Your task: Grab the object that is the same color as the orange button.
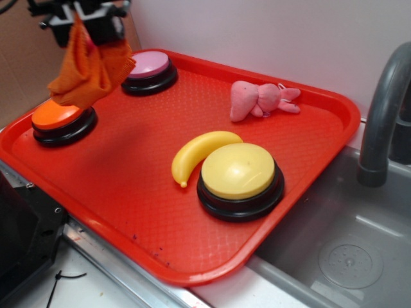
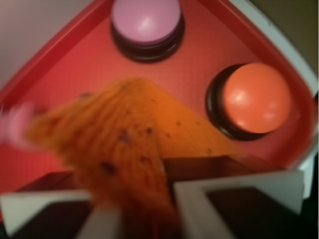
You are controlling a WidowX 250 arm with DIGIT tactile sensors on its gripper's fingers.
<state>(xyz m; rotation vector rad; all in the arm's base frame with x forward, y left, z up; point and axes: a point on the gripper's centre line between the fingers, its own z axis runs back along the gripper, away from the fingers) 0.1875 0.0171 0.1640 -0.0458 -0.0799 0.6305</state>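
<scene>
the tool (image 1: 82, 25) pinches the orange cloth (image 1: 87, 67), which hangs clear above the red tray (image 1: 128, 192), beside the orange button (image 1: 61, 119). rightward sit the pink button (image 1: 149, 70), banana (image 1: 199, 153), yellow button (image 1: 239, 176) and pink plush toy (image 1: 260, 99).

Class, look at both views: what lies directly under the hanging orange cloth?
The orange cloth, pinched in the end effector, hangs above the red tray beside the orange button. In the wrist view the cloth covers the tray below it, so that area stays hidden.
</scene>
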